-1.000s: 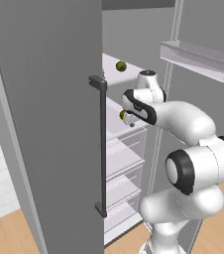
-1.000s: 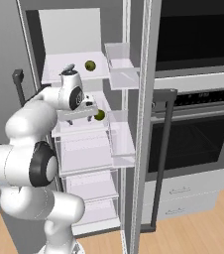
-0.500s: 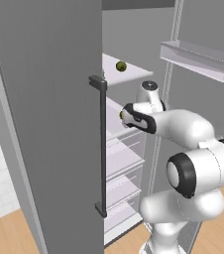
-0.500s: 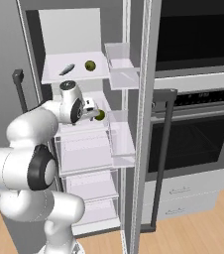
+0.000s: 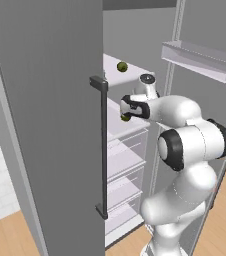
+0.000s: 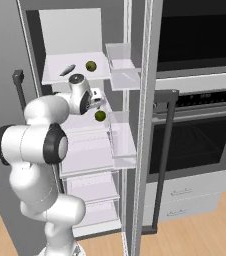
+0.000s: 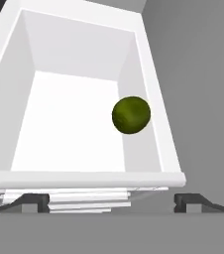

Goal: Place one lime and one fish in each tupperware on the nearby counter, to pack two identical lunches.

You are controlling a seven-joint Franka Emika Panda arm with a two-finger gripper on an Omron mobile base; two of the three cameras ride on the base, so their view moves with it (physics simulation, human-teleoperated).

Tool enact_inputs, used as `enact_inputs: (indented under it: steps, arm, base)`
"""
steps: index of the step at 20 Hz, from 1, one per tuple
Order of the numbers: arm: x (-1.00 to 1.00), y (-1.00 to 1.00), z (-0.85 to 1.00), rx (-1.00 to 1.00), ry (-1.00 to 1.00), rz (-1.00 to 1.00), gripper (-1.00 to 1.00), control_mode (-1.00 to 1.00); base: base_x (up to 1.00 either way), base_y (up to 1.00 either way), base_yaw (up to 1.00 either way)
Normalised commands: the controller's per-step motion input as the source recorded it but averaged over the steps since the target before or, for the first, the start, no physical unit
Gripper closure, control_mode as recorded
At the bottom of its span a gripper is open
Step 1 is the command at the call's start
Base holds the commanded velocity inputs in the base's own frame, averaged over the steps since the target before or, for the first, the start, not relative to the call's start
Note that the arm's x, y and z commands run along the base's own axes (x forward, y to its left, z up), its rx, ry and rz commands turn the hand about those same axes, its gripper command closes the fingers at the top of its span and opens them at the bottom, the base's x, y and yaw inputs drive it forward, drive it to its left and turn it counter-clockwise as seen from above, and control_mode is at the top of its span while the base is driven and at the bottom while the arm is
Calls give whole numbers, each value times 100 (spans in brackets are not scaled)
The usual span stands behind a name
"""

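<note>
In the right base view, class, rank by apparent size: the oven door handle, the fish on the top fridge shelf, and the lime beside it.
1. Oven door handle, by far the largest.
2. Fish, slender, longer than the lime.
3. Lime, smallest, though nearly alike in bulk to the fish.

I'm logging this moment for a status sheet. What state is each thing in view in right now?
Fridge door: swung open.
Upper lime: resting on the top shelf, untouched.
Fish: lying on the same shelf, left of that lime.
Lower lime: loose on the shelf below, ahead of the gripper.
Gripper: open, fingers spread wide, holding nothing.
Oven door: closed.
</note>
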Motion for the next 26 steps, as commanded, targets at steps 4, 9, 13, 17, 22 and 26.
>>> enact_inputs:
  steps: [4, 9, 13, 17, 22, 26]
  arm:
    - [28, 0, -12, 0, -10, 0, -100, -100]
    - [33, 0, -43, 0, -11, 0, -100, -100]
    - [50, 0, -35, 0, -4, 0, -100, -100]
    - [44, 0, -10, 0, -1, 0, -100, -100]
    - [29, -3, 13, 0, 14, 0, -100, -100]
    - [24, -1, 4, 0, 33, 0, -100, -100]
  base:
    - [0, 0, 0]
    - [0, 0, 0]
    - [0, 0, 0]
    - [0, 0, 0]
    - [0, 0, 0]
    - [0, 0, 0]
